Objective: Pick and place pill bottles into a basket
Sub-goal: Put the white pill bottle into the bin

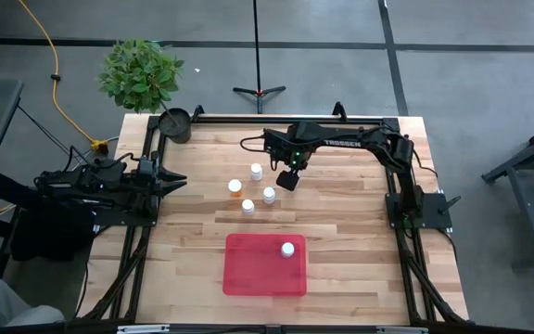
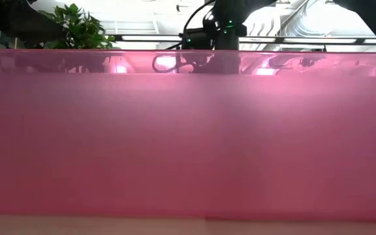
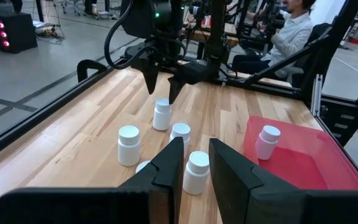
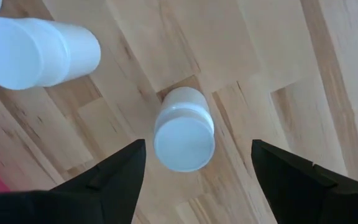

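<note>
Five bottles show in the high view. One (image 1: 287,249) stands upright in the red basket (image 1: 248,274), near its far right corner. The other four stand on the bare table (image 1: 360,232) beyond the basket, in a loose cluster near the middle: one (image 1: 256,171) farthest back, one with an orange body (image 1: 235,187) to its left, one (image 1: 269,194) right of that, and one (image 1: 247,206) nearest the basket. A sixth cannot be made out from above.

The right gripper (image 1: 288,178) hangs over the far side of the cluster with its fingers spread apart and nothing between them. Its wrist camera looks down on a white cap (image 4: 184,143) that lies between the two dark fingers (image 4: 110,177) without touching either; a second bottle (image 4: 36,50) is cut off at the frame edge. White lettering on the right arm reads TROSSEN.

The left gripper (image 1: 176,179) waits at the table's left edge, fingers slightly apart and empty. In its wrist view one bottle (image 3: 143,167) is mostly hidden behind a finger (image 3: 166,171).

In the low view the basket wall (image 2: 188,137) fills nearly the whole frame as a pink haze, hiding the bottles; only plant leaves (image 2: 80,29) and part of an arm show above it. A dark pot (image 1: 175,123) sits at the far left corner beside the plant. A seated person (image 3: 278,37) is partly visible by the table's near left corner.
</note>
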You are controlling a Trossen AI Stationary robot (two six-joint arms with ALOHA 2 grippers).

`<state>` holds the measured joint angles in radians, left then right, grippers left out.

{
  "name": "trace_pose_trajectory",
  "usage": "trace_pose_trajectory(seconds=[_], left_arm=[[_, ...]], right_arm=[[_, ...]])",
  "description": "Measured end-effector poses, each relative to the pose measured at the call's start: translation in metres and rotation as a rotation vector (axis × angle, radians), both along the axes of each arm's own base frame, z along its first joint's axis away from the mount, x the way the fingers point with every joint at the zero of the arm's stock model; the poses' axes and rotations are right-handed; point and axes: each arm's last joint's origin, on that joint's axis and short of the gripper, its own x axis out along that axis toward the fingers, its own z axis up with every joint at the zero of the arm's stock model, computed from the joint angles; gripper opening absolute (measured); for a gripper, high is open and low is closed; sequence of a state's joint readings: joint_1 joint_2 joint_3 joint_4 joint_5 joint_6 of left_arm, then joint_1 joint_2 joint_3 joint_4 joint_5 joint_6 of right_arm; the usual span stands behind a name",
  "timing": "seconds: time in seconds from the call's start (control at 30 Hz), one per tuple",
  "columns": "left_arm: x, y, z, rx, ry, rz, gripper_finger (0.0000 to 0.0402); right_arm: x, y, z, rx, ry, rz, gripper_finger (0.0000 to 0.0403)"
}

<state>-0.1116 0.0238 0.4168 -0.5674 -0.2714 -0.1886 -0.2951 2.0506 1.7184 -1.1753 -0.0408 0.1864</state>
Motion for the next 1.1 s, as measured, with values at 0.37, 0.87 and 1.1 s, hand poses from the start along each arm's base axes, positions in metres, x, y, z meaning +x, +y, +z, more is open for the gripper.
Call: trace_pose_trajectory(seconds=[0.37,0.87,1.1], left_arm=[[0.000,0.000,0.000,0.000,0.000,0.000,0.0111],[0.000,0.000,0.000,0.000,0.000,0.000,0.0111],[0.000,0.000,0.000,0.000,0.000,0.000,0.0111]], right_arm=[[0.007,0.001,-0.022,0.050,0.038,0.012,0.0282],[0.006,0.001,-0.022,0.053,0.048,0.010,0.0225],[0.006,0.001,-0.022,0.054,0.049,0.013,0.0156]])
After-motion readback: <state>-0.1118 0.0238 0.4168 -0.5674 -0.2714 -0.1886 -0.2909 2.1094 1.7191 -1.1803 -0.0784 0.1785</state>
